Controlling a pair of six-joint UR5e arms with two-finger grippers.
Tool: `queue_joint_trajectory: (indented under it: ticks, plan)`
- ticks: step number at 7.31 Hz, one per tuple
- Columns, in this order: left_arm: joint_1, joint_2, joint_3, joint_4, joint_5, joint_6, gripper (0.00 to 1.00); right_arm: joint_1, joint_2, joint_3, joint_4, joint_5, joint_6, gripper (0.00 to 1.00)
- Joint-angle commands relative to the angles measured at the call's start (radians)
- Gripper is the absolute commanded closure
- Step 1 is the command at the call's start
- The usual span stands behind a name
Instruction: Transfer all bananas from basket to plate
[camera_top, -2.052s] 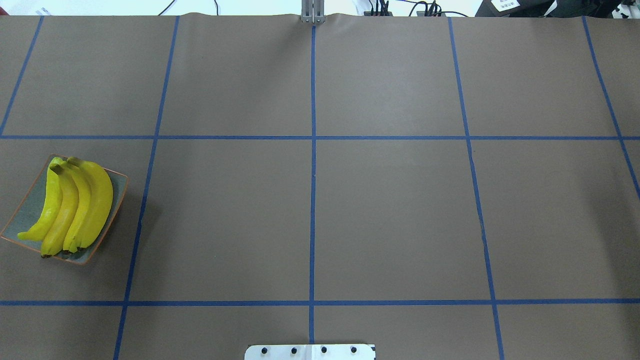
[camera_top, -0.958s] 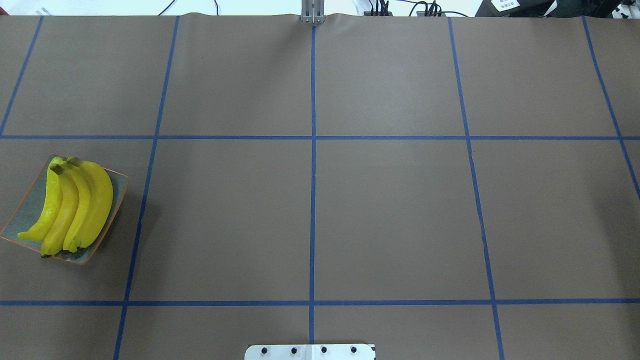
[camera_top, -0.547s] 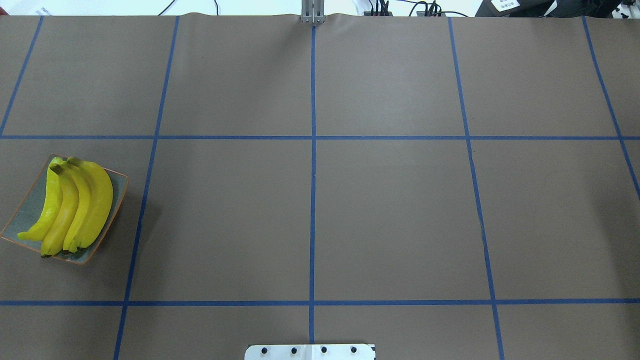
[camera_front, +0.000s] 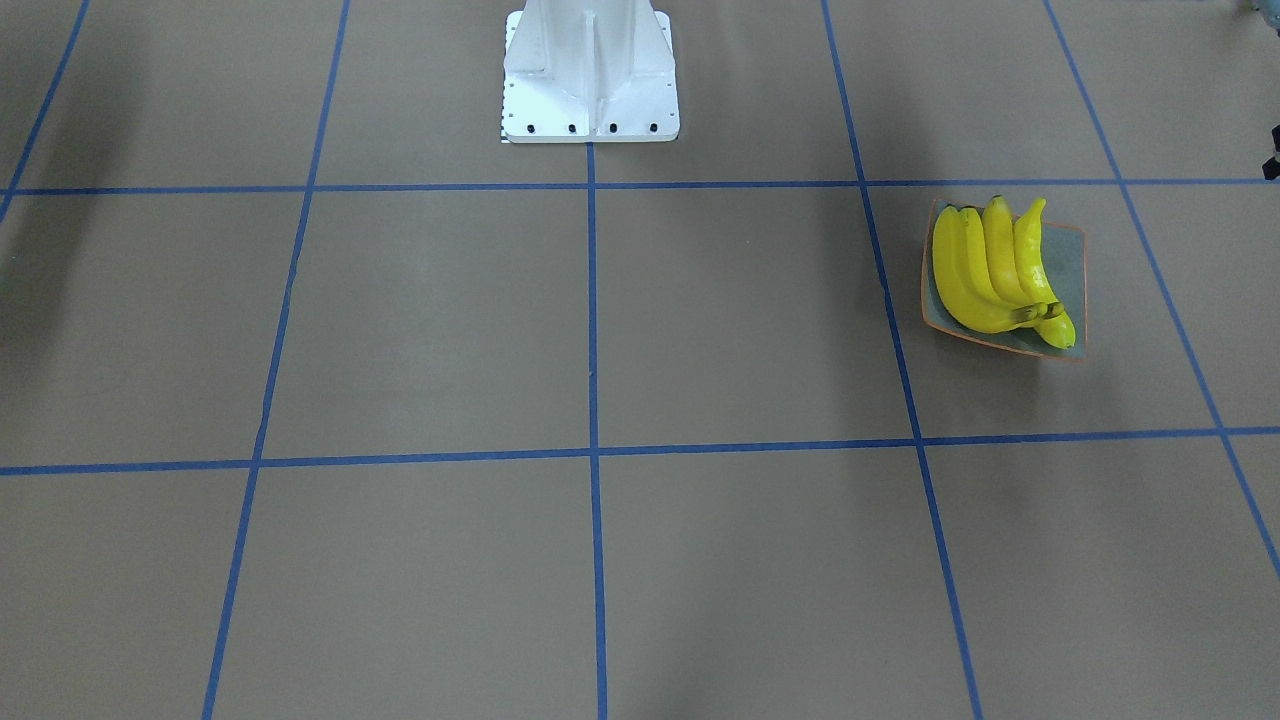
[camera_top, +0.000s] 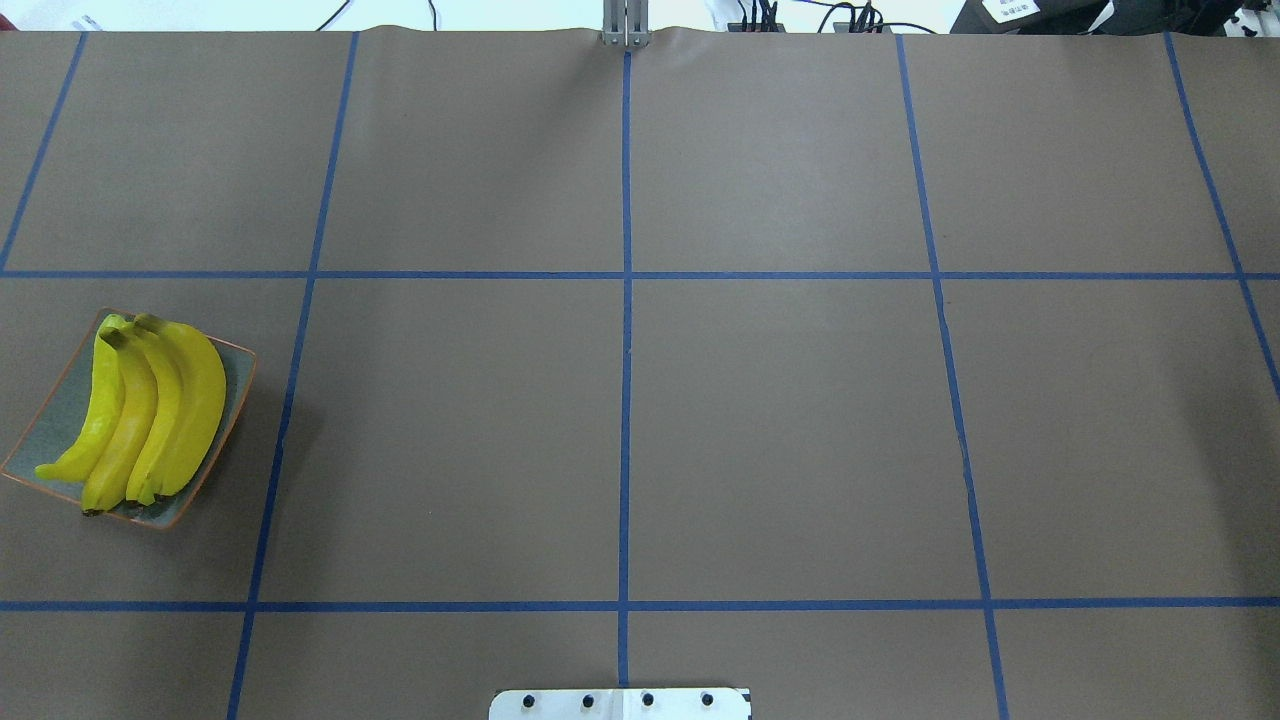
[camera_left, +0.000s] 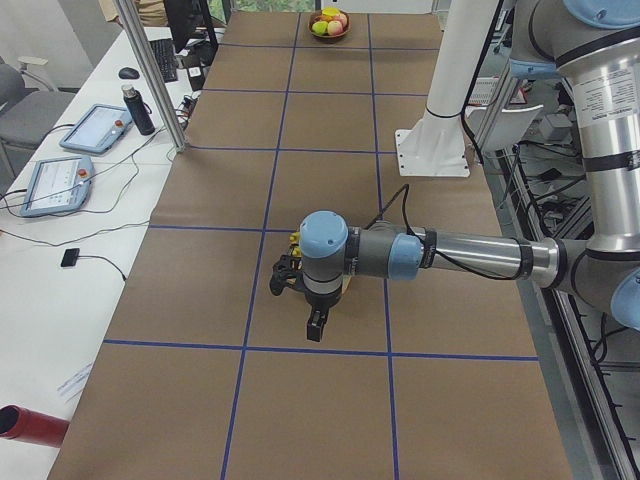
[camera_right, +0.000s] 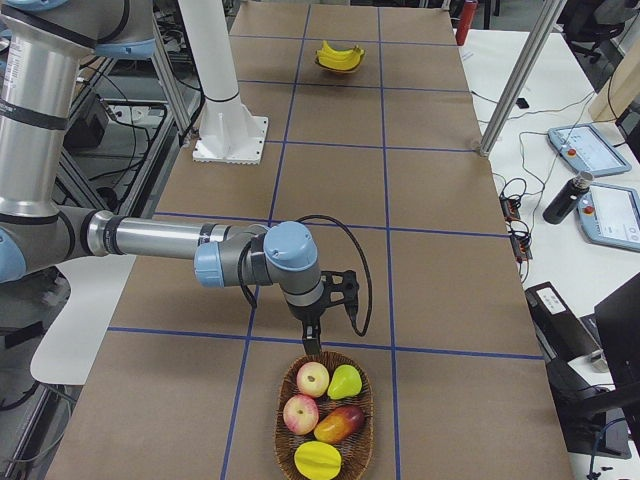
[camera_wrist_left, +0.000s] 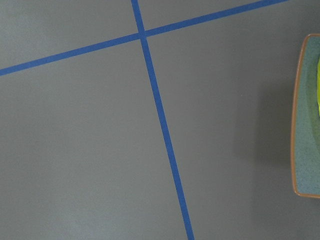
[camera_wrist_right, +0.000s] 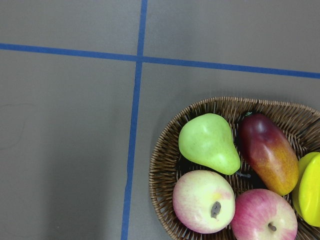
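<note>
- The table (camera_top: 780, 430) is wrapped in brown paper, with blue tape lines (camera_top: 625, 400) cutting it into big squares.
- The plate (camera_top: 238, 385) sits flat at the left end in the overhead view, in the middle row, near a tape line on its right.
- The wicker basket (camera_wrist_right: 162, 172) stands at the opposite end, well apart from the plate.
- A white pedestal base (camera_front: 590, 90) stands at the robot's edge, on the centre line.

Yellow bananas (camera_top: 150, 410) lie on a grey-blue, orange-rimmed plate (camera_front: 1068, 265) on a brown table (camera_top: 780, 430) gridded in blue.
</note>
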Motion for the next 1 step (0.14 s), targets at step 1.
queue_joint_trajectory:
  ticks: [1]
  plan:
    - [0.000,-0.001,0.000,0.000,-0.002,0.000,0.00,0.000,-0.008,-0.004,0.014,-0.001,-0.003,0.00]
